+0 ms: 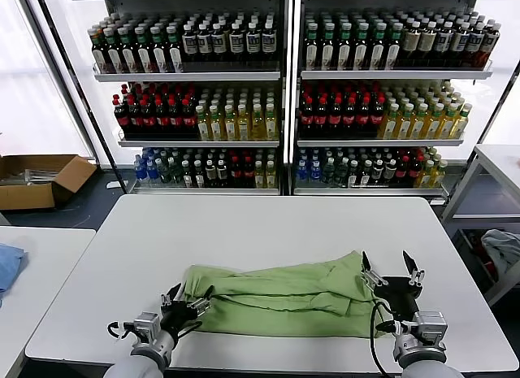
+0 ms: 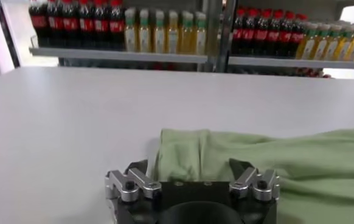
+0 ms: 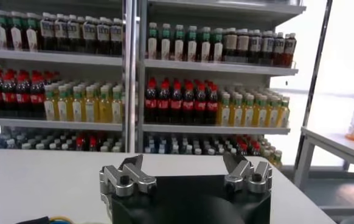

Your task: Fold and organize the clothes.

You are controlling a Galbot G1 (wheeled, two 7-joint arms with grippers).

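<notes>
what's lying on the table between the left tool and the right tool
In the head view, only the green shirt spans the table between the left tool and right tool.

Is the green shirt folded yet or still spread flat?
Folded lengthwise: the green shirt lies as a narrow band with overlapping layers on the table.

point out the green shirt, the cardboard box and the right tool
light green folded polo shirt (image 1: 276, 301), head view, middle of the cloth
brown cardboard box (image 1: 36, 195), head view, front wall
right tool (image 1: 392, 267), head view, between its open fingertips
</notes>
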